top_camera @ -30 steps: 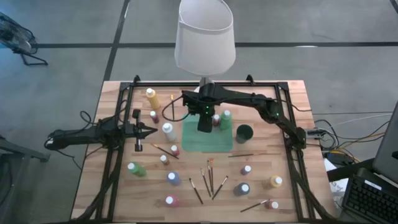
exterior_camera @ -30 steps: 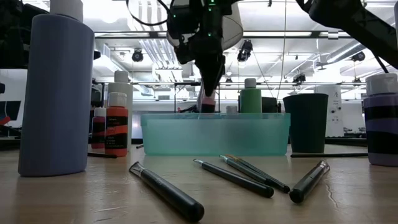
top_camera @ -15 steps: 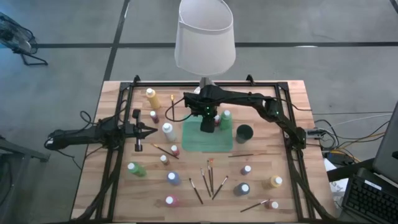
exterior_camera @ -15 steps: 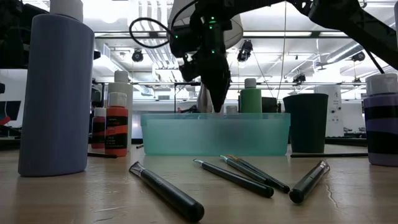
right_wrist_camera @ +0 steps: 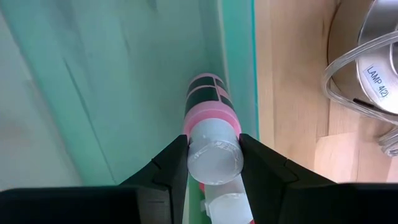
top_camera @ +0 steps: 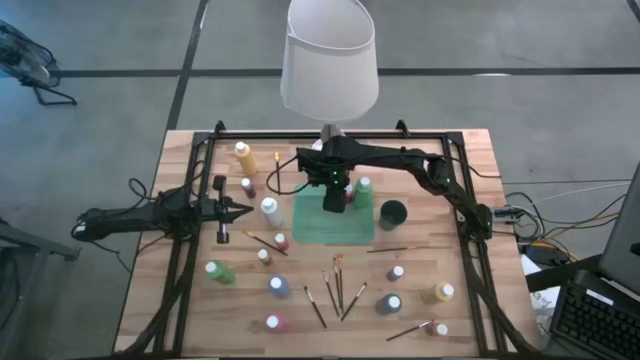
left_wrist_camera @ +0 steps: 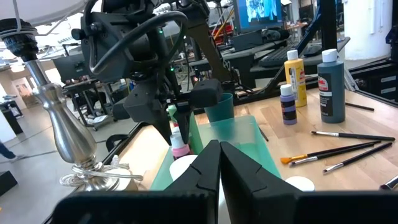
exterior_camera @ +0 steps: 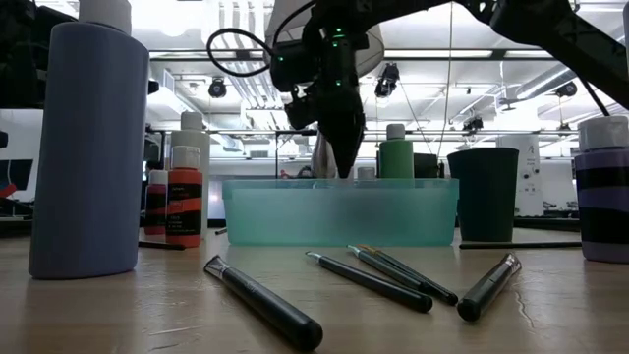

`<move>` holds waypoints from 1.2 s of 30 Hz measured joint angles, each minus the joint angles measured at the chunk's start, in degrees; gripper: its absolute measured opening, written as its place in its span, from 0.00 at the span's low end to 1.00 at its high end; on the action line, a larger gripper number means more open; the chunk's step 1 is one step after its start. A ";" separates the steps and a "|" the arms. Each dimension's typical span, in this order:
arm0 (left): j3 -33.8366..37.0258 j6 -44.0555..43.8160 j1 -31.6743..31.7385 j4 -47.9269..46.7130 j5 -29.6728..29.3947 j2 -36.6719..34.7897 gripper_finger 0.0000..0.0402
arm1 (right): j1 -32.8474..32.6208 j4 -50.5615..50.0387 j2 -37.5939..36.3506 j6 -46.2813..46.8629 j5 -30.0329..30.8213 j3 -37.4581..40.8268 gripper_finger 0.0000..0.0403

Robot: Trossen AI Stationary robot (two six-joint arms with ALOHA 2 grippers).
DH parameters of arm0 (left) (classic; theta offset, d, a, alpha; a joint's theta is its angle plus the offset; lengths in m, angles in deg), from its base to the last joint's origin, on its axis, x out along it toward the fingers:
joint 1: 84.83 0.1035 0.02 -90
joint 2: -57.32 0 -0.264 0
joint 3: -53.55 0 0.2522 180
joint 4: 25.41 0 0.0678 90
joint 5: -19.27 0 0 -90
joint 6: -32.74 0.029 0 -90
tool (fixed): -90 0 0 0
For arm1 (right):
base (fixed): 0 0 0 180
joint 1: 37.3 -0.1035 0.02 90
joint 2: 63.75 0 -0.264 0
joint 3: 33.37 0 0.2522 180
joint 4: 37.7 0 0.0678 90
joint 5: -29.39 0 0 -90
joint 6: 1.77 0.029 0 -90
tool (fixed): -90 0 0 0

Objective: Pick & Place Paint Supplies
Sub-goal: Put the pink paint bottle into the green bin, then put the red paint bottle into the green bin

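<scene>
Pink-bodied and white-capped, a small paint bottle (right_wrist_camera: 210, 140) is clamped between the two dark fingers (right_wrist_camera: 166, 163) of the right tool (top_camera: 334, 203), which grips it just below the cap. In the right wrist view the bottle hangs inside the translucent green tray (right_wrist_camera: 93, 93), close to the tray wall on the lamp's side; a second white cap (right_wrist_camera: 227, 208) shows just beside it at the picture's edge.

The right arm (top_camera: 420, 165) reaches in from the right side of the wooden desk (top_camera: 470, 250), bends at its elbow and runs toward the middle, its wrist turned so the tool points straight down over the tray's far edge — right in front of the silver lamp base (left_wrist_camera: 65, 137). From table height the tool (exterior_camera: 339, 147) descends to the tray's rim (exterior_camera: 339, 182).

The left arm (top_camera: 130, 218) lies low along the left side of the desk, stretched level toward the centre. Its left tool (top_camera: 240, 211) has its fingers pressed together on nothing, pointing toward the tray.

Other paint bottles stand around the tray — a green one (top_camera: 363, 190) just right of the right tool, a yellow one (top_camera: 243, 156) far left. Several thin paintbrushes (top_camera: 337, 285) lie loose on the near part of the desk.
</scene>
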 joint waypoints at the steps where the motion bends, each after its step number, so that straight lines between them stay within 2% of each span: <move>1: 0.00 0.00 -0.01 0.00 -0.01 0.00 0.04 | 0.01 0.00 -0.01 -0.02 0.05 0.13 0.28; 15: 0.00 0.00 -0.02 0.00 -0.02 0.00 0.04 | 0.05 -0.06 0.08 0.66 1.73 -0.51 0.44; 23: 0.00 0.00 0.00 0.00 -0.02 0.02 0.04 | 0.01 -0.04 -2.62 2.59 1.55 -0.62 0.51; 30: 0.00 0.00 -0.01 0.00 -0.02 0.02 0.04 | -0.62 0.36 -6.88 6.28 1.53 -0.64 0.53; 36: 0.00 0.00 -0.02 0.00 -0.02 0.02 0.04 | -2.24 0.77 -10.62 9.21 1.50 -0.69 0.51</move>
